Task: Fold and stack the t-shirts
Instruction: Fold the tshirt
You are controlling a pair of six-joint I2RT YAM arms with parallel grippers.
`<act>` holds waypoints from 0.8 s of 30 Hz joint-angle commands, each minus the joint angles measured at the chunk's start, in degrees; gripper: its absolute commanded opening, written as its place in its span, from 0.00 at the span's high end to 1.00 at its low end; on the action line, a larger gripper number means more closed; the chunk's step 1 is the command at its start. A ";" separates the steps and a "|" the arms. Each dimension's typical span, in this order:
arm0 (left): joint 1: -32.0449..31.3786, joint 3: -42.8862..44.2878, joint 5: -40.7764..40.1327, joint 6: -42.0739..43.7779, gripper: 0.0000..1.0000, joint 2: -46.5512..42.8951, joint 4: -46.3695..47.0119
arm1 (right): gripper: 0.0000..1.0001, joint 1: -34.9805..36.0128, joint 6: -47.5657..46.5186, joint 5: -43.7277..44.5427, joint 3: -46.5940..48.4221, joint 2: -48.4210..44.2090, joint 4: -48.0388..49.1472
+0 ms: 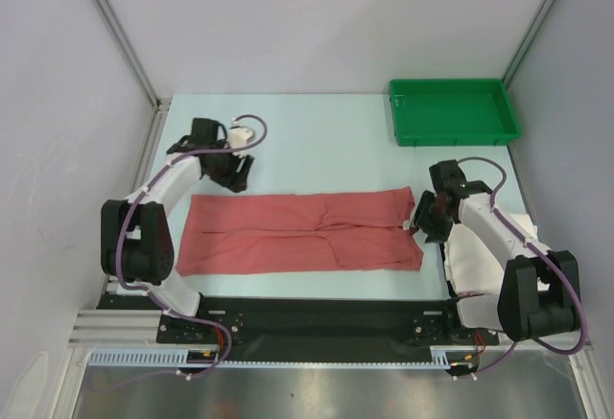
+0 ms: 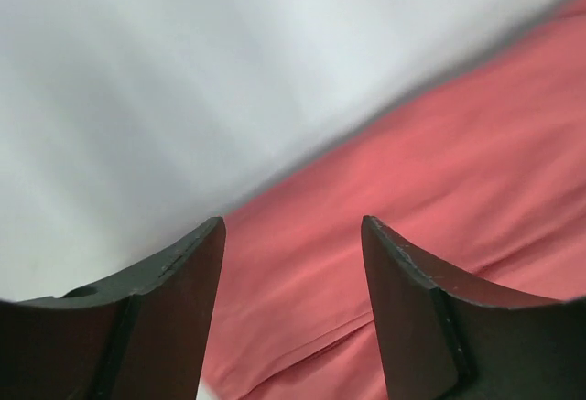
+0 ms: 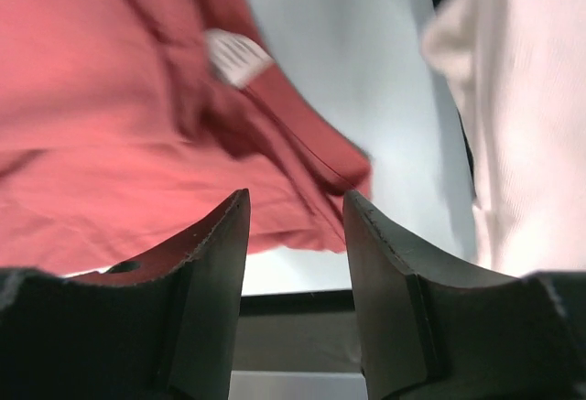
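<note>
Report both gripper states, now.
Left gripper: open, holding nothing.
Right gripper: open, holding nothing.

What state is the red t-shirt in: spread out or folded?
Partly folded: the red t-shirt lies flat as a long band, no sleeves sticking out.

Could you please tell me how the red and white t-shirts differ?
The salmon-red cloth t-shirt lies flattened in a long band across the middle of the table; the white cloth t-shirt sits bunched at the right near edge. Red shows fully; white is partly hidden. Neither is gripped.
</note>
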 commanded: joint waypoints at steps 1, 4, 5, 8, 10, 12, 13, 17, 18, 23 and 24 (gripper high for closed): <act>7.31 -4.06 -8.06 6.10 0.33 -1.60 2.05 | 0.50 1.20 3.01 -0.21 -3.81 -0.67 -1.53; 13.03 -5.21 -10.97 9.61 0.28 -0.64 4.86 | 0.49 2.08 3.80 -0.65 -6.61 0.38 0.92; 15.04 -5.12 -11.58 10.41 0.28 -0.03 5.48 | 0.49 2.34 3.97 -1.09 -7.06 0.73 1.54; 16.82 -4.59 -13.08 13.04 0.28 3.14 7.15 | 0.51 3.22 4.59 -1.79 -9.08 2.23 3.57; 16.91 -4.85 -13.70 14.54 0.29 5.33 8.64 | 0.54 3.57 4.85 -1.89 -10.14 3.10 5.14; 16.99 -5.47 -12.91 14.81 0.31 6.57 9.35 | 0.65 3.49 4.85 -1.98 -11.63 3.64 6.20; 16.91 -5.56 -12.47 14.89 0.32 7.62 9.09 | 0.70 3.40 4.85 -1.80 -11.90 3.99 6.82; 16.91 -7.93 -9.75 15.51 0.66 8.42 8.56 | 0.91 1.83 3.72 -1.54 -11.56 5.74 9.10; 16.91 -8.28 -9.74 15.77 0.72 8.33 7.69 | 0.92 1.47 3.28 -1.54 -10.94 6.36 9.11; 17.17 -13.46 -6.40 17.44 1.00 4.91 2.59 | 1.00 -0.11 -0.50 -0.31 -4.97 14.16 11.83; 17.43 -14.60 -6.14 18.05 1.00 2.90 1.10 | 1.00 -0.29 -1.03 -0.04 -3.65 15.40 12.27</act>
